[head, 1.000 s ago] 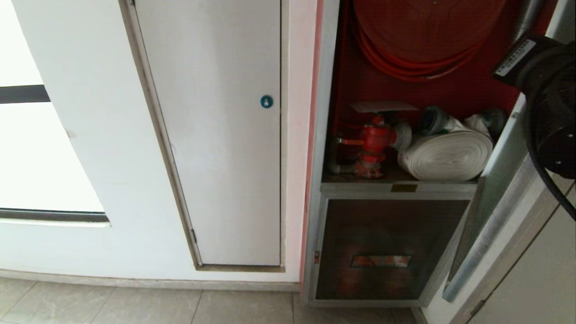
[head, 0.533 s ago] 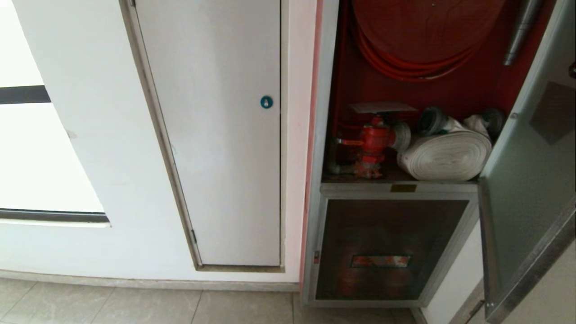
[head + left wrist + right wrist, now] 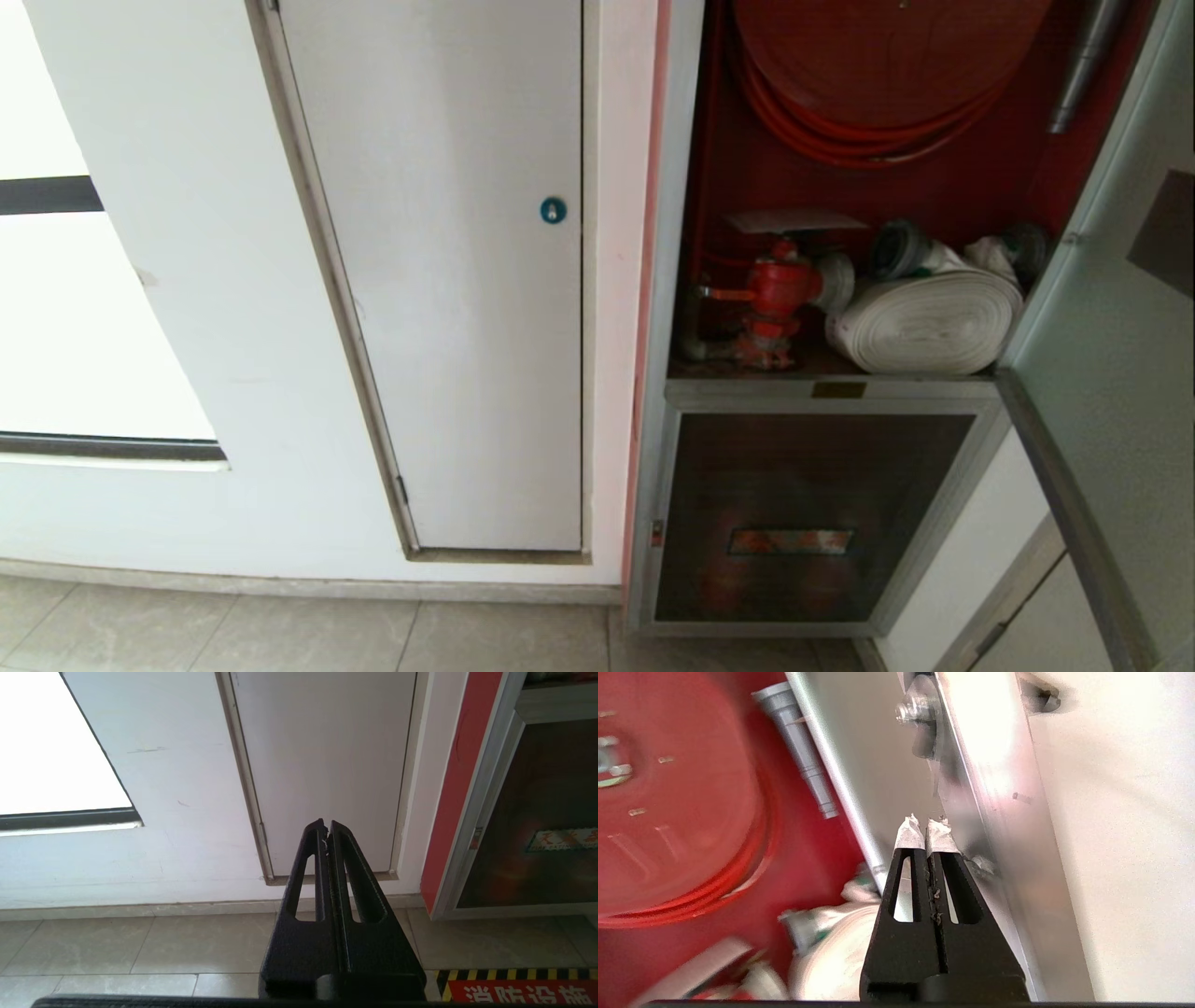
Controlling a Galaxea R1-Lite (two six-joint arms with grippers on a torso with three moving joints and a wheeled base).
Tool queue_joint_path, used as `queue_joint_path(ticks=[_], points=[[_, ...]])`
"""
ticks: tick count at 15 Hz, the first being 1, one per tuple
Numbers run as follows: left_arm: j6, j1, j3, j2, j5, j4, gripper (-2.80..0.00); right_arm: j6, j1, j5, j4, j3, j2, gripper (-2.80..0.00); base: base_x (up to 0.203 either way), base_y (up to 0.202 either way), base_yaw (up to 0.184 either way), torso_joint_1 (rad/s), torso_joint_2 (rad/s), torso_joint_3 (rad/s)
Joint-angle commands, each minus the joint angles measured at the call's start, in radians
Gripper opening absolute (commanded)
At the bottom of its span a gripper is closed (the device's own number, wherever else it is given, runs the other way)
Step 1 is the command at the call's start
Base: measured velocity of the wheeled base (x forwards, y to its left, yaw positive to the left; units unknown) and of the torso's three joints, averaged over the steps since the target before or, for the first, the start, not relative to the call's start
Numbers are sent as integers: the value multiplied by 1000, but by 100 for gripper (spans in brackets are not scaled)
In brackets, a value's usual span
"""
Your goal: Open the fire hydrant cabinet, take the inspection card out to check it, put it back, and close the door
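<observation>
Right hand [image 3: 926, 828], fingers together and empty, sits by the open door [image 3: 1116, 373]. Inspection card [image 3: 795, 221] lies flat atop the red valve [image 3: 780, 289]: thin, light, bendy; best pinched at its overhanging edge.

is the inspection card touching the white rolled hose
Apart. The head view shows the inspection card resting above the red valve, with red cabinet back between it and the white rolled hose.
</observation>
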Motion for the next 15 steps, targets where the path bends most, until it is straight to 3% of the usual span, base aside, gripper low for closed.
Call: queue_joint_path(ticks=[1, 6, 11, 15], points=[[1, 1, 8, 0, -1, -1, -280, -2, -79, -8, 6, 36, -82, -280, 0, 0, 0, 0, 0, 0], [1, 0, 8, 0, -1, -1, -280, 4, -246, -7, 69, 65, -124, -280, 0, 0, 0, 0, 0, 0], [1, 1, 8, 0, -1, -1, -280, 18, -351, -5, 78, 106, -100, -280, 0, 0, 0, 0, 0, 0], [1, 0, 8, 0, -1, -1, -280, 94, -436, 1, 190, 103, -74, -280, 0, 0, 0, 0, 0, 0]])
